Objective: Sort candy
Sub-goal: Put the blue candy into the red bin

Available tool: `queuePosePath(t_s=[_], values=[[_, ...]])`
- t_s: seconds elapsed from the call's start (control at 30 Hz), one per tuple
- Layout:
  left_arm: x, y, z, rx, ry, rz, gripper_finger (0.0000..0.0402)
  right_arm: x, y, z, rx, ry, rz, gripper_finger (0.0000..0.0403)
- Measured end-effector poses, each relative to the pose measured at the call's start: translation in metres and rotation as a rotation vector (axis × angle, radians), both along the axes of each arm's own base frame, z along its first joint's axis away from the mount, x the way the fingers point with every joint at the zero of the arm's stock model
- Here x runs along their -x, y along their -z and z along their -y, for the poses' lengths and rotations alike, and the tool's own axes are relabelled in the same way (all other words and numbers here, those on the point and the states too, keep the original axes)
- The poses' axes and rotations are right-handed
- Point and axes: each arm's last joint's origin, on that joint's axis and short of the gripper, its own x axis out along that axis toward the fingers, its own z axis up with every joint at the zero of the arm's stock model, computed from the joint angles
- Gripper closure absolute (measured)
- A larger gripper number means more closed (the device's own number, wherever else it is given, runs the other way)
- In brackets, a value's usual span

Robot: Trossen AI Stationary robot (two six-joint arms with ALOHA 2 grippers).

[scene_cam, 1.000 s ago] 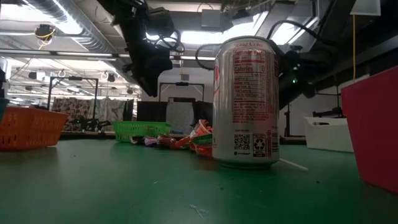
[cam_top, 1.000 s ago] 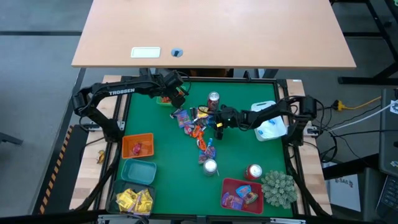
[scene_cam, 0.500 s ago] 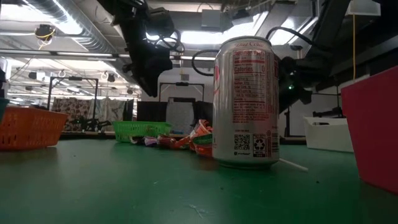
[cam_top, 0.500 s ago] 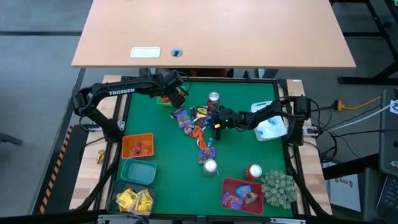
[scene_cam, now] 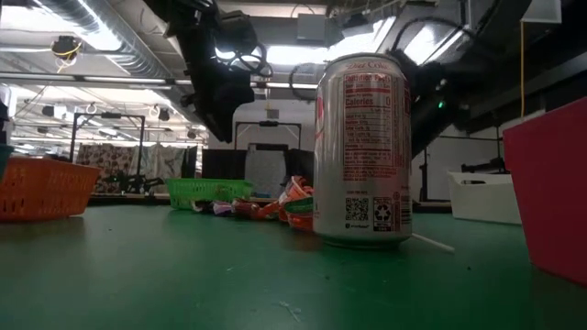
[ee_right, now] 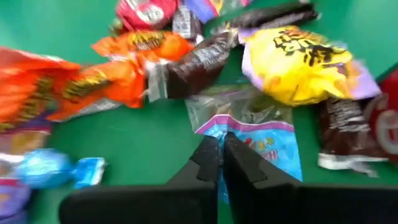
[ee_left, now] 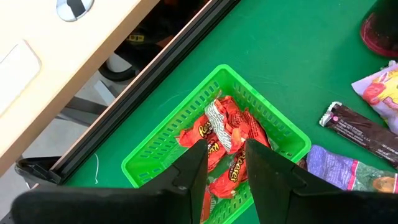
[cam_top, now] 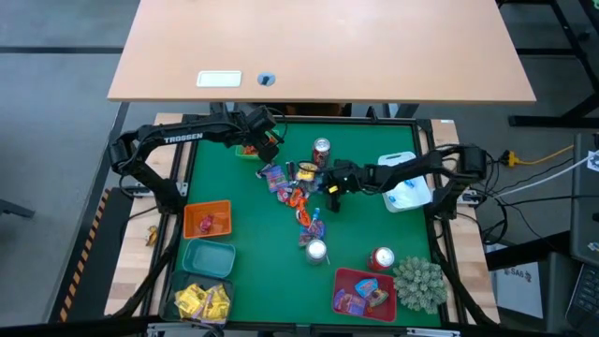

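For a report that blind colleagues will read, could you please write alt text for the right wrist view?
The right gripper, its jaws shut, pinches the blue part of a candy packet lying on the green table. Around it lie a yellow packet, orange wrappers, a dark bar and a small blue sweet.

Drink cans (cam_top: pixel 321 149), plant (cam_top: pixel 418 283) (spiky), bins (cam_top: pixel 207 219).

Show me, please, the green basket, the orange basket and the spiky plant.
green basket (ee_left: pixel 155 152): left wrist view, on its mesh wall.
orange basket (cam_top: pixel 191 221): high view, on its rim.
spiky plant (cam_top: pixel 418 282): high view, on its middle.
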Motion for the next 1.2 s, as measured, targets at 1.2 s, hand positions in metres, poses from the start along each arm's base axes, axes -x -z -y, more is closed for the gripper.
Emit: queuePosePath(t_s=[1.2], values=[[-0.037, -0.008, 0.056, -0.050, 0.206, 0.148, 0.0303, 0.081, -0.109, -0.176, -0.508, -0.704, 0.045, 0.0394]])
